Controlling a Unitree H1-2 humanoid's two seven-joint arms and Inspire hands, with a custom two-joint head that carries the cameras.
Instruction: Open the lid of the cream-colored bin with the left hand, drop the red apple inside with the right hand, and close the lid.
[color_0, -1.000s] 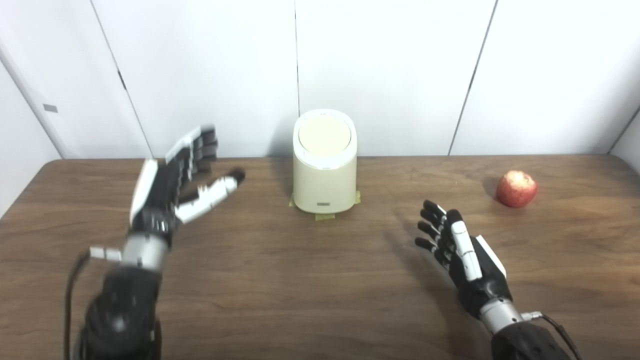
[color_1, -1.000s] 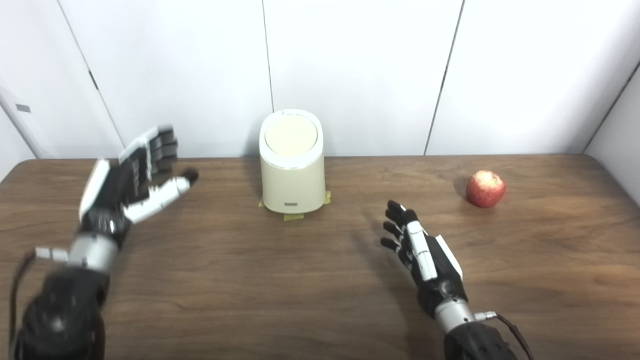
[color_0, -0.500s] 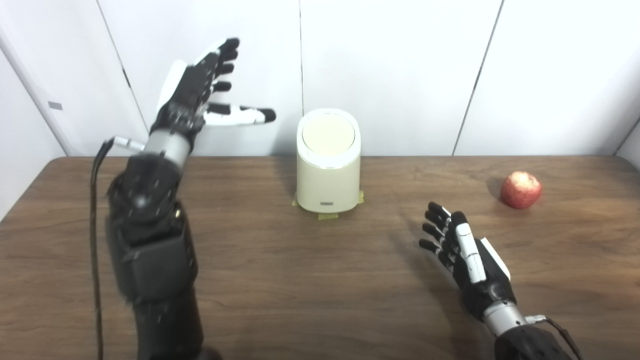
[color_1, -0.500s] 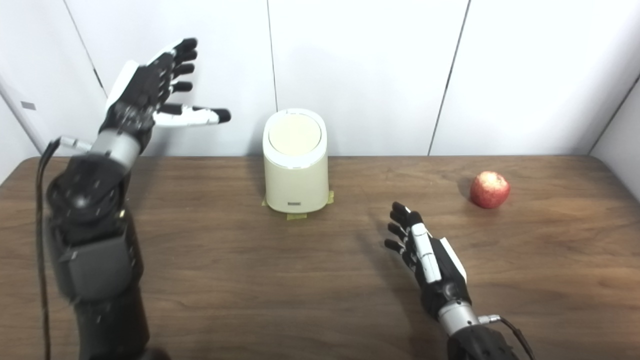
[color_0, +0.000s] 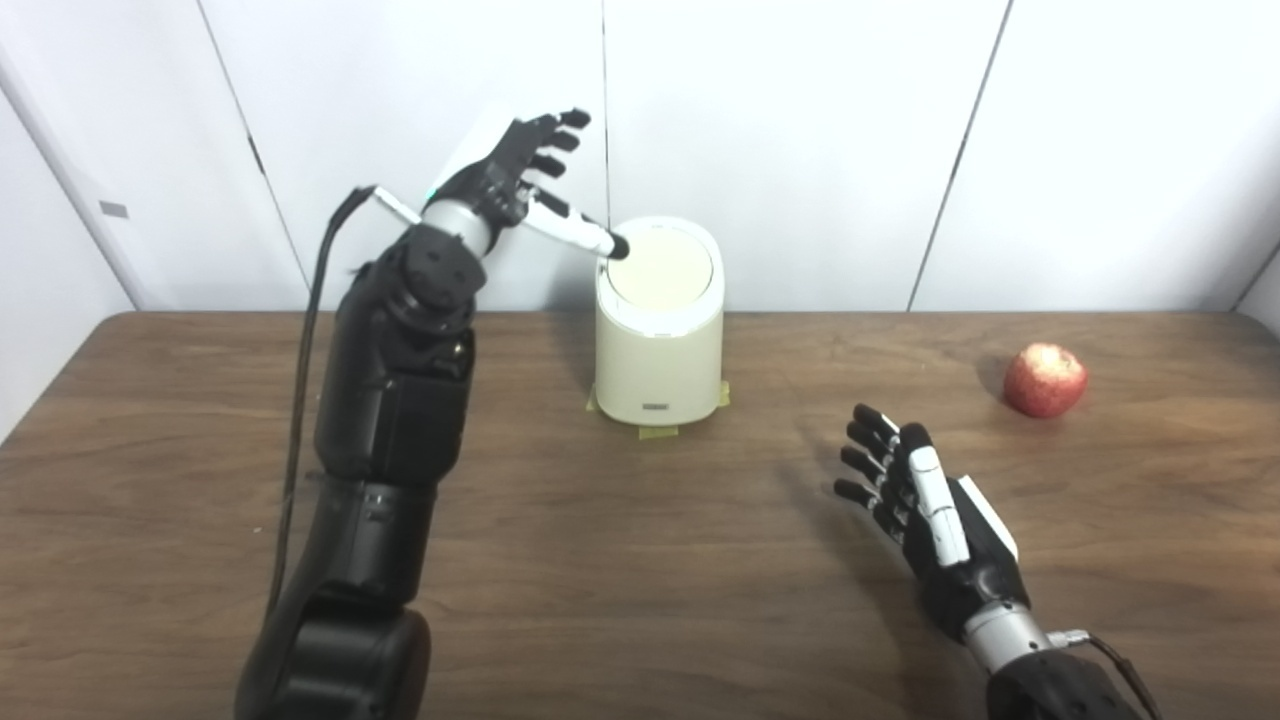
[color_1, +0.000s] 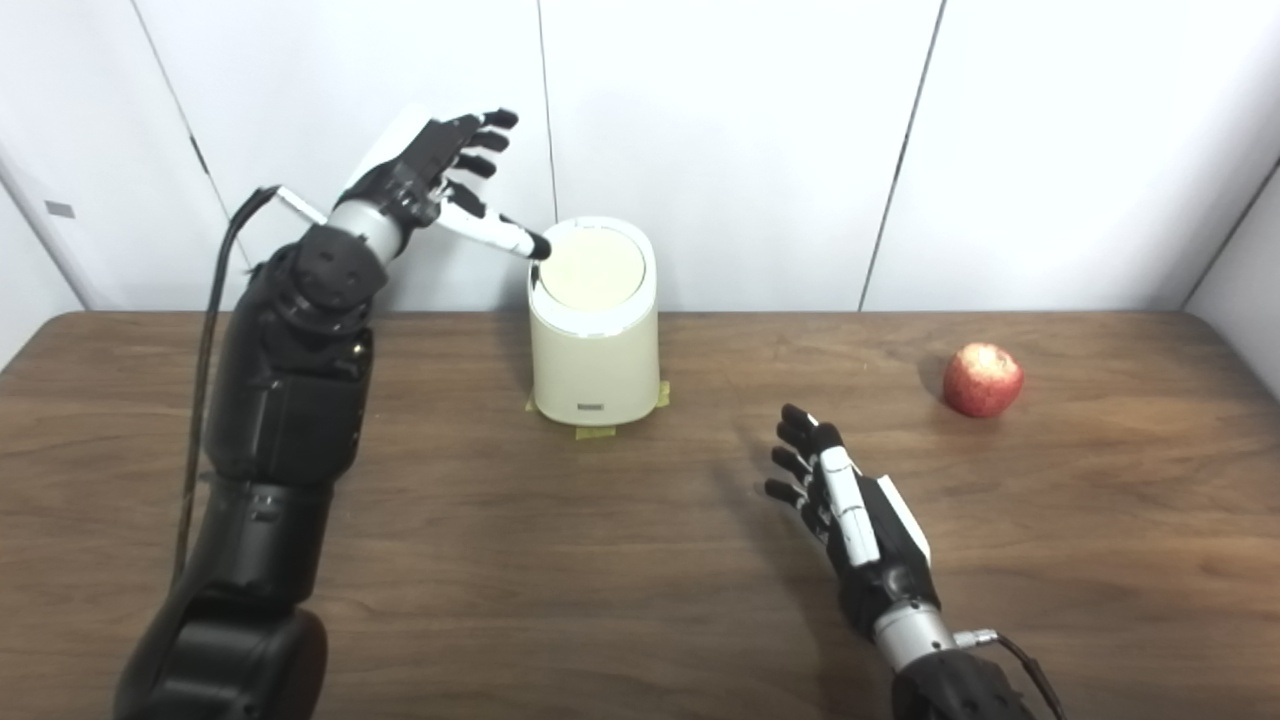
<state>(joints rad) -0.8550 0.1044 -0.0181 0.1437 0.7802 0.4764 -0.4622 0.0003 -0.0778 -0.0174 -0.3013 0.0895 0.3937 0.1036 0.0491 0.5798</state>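
Now left hand (color_0: 505, 175) has swung toward the bin, fingers spread, thumb tip at closed lid (color_0: 660, 266) edge of bin (color_0: 658, 360); right hand (color_0: 925, 510) open, idle; apple (color_0: 1045, 379) untouched on table (color_0: 620, 560), lid opening about to start

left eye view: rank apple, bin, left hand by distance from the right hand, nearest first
1. red apple: to the right of the right hand and a bit farther back on the table.
2. cream-colored bin: back-left, at the table's far middle.
3. left hand: farthest, raised beyond the bin's left rim.
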